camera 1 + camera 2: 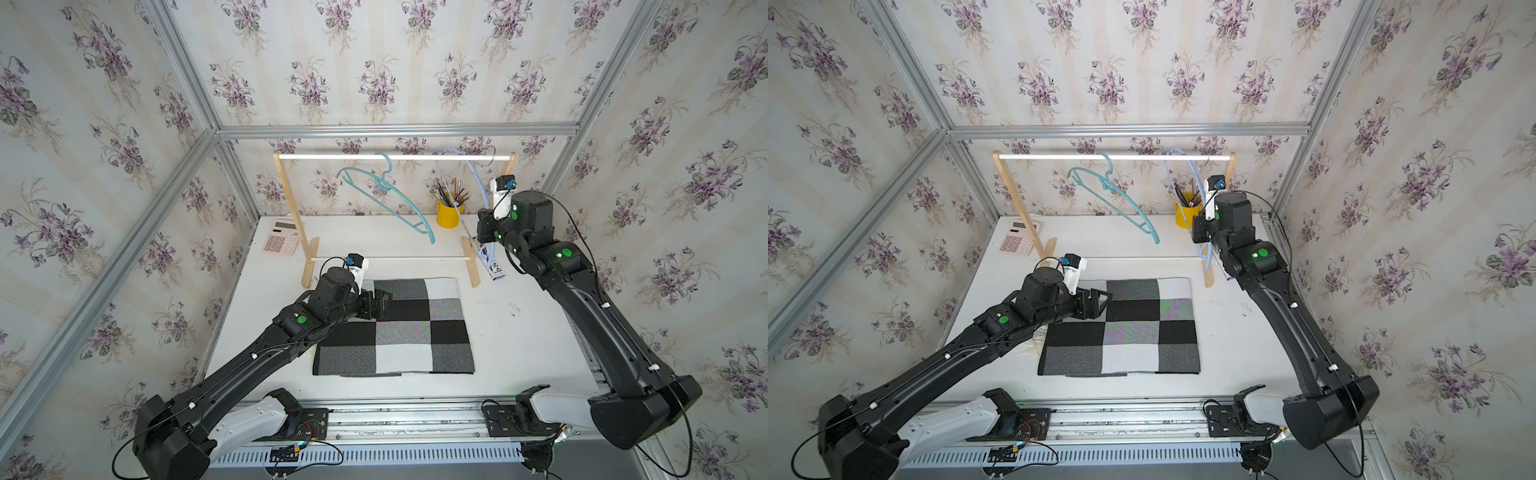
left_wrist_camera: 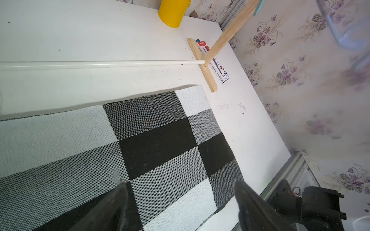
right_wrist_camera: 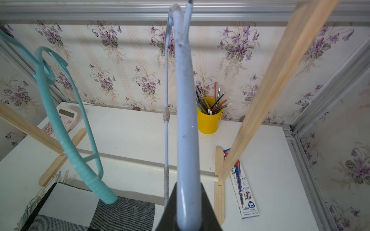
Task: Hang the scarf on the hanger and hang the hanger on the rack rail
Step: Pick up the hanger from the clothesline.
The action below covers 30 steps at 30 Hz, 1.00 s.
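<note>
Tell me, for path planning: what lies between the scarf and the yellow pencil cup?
On the table, just the rack's lower white rail crosses that otherwise bare stretch, seen in both top views and the left wrist view.

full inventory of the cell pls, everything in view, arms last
scarf: 1, black/white/grey check, folded flat mid-table
teal hanger: 1, teal, hooked on the rack's top rail
pale blue hanger: 1, pale blue, lifted off the same rail, nearer the right post
rack: 1, wood posts with white rails, behind the scarf
cup: 1, yellow, back of table
pencils: several, mixed colours, in the cup
calculator: 1, pink, back left
pencil box: 1, white and blue, beside the rack's right foot
table: 1, white
left gripper: 1, black, open over the scarf's far-left part
right gripper: 1, black, shut on the pale blue hanger
</note>
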Available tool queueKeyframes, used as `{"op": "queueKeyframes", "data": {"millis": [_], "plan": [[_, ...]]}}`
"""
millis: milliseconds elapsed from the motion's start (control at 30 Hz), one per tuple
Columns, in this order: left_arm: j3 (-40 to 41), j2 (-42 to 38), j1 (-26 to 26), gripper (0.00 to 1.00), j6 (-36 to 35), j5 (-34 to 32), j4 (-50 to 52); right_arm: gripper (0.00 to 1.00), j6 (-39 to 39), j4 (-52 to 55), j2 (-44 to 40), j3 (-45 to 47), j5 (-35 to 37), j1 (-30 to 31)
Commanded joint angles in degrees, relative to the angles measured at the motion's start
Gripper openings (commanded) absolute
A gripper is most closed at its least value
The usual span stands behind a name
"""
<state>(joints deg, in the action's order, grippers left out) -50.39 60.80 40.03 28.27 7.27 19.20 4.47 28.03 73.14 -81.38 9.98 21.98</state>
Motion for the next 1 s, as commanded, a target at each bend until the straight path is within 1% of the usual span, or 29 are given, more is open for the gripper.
{"op": "queueKeyframes", "data": {"millis": [0, 67, 167, 200, 333, 433, 500, 600, 700, 833, 967], "plan": [[-1.22, -0.07, -0.06, 0.85, 0.73, -2.25, 2.72, 0.00, 5.10, 3.75, -4.15, 5.55, 5.28, 0.82], [-1.88, -0.30, -0.05, 0.85, 1.13, -2.82, 4.04, 0.00, 8.06, 5.81, -7.42, 9.35, 7.14, 1.98], [-3.42, -1.25, -0.04, 0.84, 2.04, -3.58, 6.63, 0.00, 13.09, 9.90, -12.20, 14.86, 13.38, 7.95], [-3.86, -1.78, 0.08, 0.83, 2.42, -3.84, 7.32, 0.00, 15.13, 11.35, -13.51, 16.56, 15.39, 12.05], [-5.45, -4.32, 1.69, 0.81, 4.69, -6.26, 10.09, 0.00, 24.67, 14.26, -18.03, 23.99, 21.35, 22.43], [-6.63, -5.64, 4.44, 0.79, 7.24, -9.40, 12.27, 0.00, 31.62, 14.05, -20.69, 30.07, 26.67, 31.91], [-7.76, -5.94, 6.76, 0.77, 8.92, -11.95, 14.10, 0.00, 35.36, 13.64, -20.95, 33.12, 30.63, 37.66], [-9.38, -5.96, 10.94, 0.77, 11.62, -16.64, 16.52, 0.00, 39.02, 11.97, -19.80, 36.36, 35.78, 45.32], [-10.56, -5.75, 14.93, 0.77, 14.50, -20.98, 17.90, 0.00, 41.15, 8.56, -17.39, 39.24, 40.36, 51.10], [-12.15, -4.47, 18.56, 0.77, 18.00, -25.19, 19.39, 0.00, 41.56, 2.51, -12.23, 42.08, 45.99, 55.89], [-14.10, -1.75, 20.98, 0.78, 20.68, -27.86, 19.95, 0.00, 40.33, -2.62, -3.97, 42.49, 52.86, 60.06]]}}
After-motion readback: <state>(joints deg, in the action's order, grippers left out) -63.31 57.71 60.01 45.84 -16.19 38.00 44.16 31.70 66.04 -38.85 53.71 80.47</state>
